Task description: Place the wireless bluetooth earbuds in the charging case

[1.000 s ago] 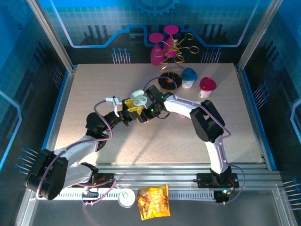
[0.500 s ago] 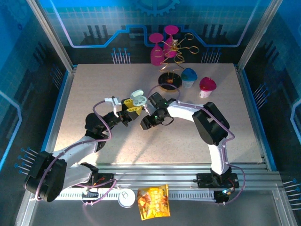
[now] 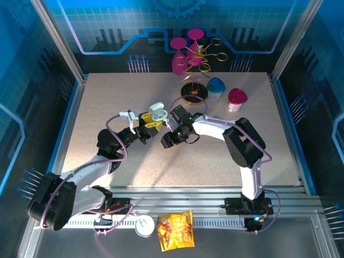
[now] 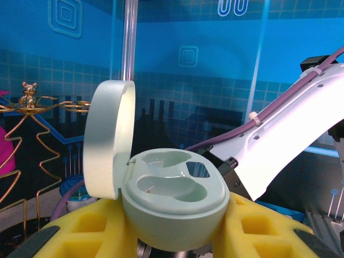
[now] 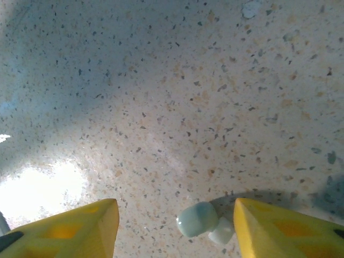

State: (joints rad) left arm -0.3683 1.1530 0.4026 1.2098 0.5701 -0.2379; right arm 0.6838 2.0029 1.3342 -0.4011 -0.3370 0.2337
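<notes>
- Since a second ago the right arm's yellow-padded fingers (image 5: 75, 226) have drawn back from the open case toward the near side. They now point down at the counter, and over the last half second they barely shift.
- Nearest, on the metal rail in front of the arm bases, a white round lid (image 3: 144, 226) lies just beside a yellow snack packet (image 3: 174, 230).
- On the speckled beige counter (image 3: 107, 102), the right fingers stand spread. A tiny pale blue-green pebble-like earbud (image 5: 198, 219) with a whiter tip lies between them. It sits nearer the finger on the right of the wrist view and touches neither.
- Just beyond, the left arm's yellow foam fingers (image 4: 258, 231) pinch the pale mint-green rounded charging case (image 4: 177, 212) from both sides. Its moulded hollows face up and its lid stands hinged open.
- Farther back stand a black round base (image 3: 193, 92) carrying a gold wire stand (image 3: 201, 56), a blue-topped cup (image 3: 216, 88) and a red-topped cup (image 3: 236, 98).
- Farthest, two magenta goblets (image 3: 180, 58) stand at the back edge.
</notes>
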